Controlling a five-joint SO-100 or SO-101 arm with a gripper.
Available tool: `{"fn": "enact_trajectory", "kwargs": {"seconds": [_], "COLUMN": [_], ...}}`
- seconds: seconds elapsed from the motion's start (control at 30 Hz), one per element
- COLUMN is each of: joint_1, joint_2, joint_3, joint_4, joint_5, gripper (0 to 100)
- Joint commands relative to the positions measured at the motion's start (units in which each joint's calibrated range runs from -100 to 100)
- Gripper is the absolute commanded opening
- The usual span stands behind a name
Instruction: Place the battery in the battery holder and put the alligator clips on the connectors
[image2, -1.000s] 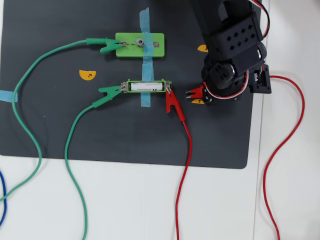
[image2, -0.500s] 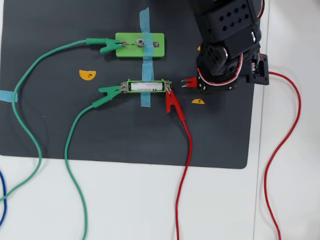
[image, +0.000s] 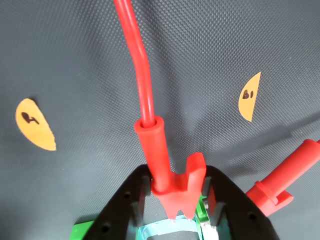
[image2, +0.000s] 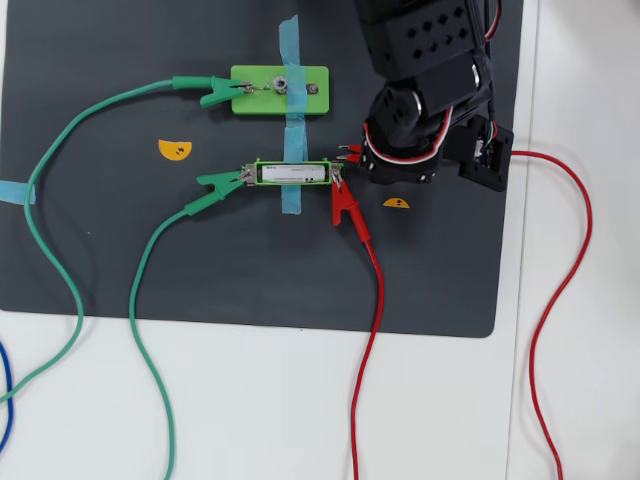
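Observation:
The green battery holder (image2: 258, 165) lies mid-mat with the battery (image2: 300, 173) in it, under a strip of blue tape (image2: 290, 200). A green alligator clip (image2: 220, 182) bites its left end. A red alligator clip (image2: 347, 207) sits at its right end, with its cable running down the overhead view. In the wrist view another red clip (image: 167, 175) stands between my black fingers (image: 125, 200), its metal tips free. My gripper (image: 177, 175) closes around the clip's sides, and in the overhead view my gripper (image2: 350, 176) is at the holder's right end.
A second red clip or plug (image: 282, 177) is held in my gripper. A green board (image2: 280, 90) with its own green clip (image2: 215, 92) sits at the top. Orange stickers (image: 35, 125) (image: 250, 95) mark the black mat (image2: 200, 260). Green and red cables trail over the white table.

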Motion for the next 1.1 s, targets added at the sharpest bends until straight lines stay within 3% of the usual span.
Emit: {"fn": "enact_trajectory", "kwargs": {"seconds": [0.0,0.3,1.07], "joint_1": [-0.41,-0.61,4.23], "joint_2": [-2.63,-5.53,-17.95], "joint_3": [-0.04,7.06,16.71], "joint_4": [-0.59,-6.26,-6.52], "joint_5": [-0.23,-0.23,0.71], "gripper": [1,1,1]}}
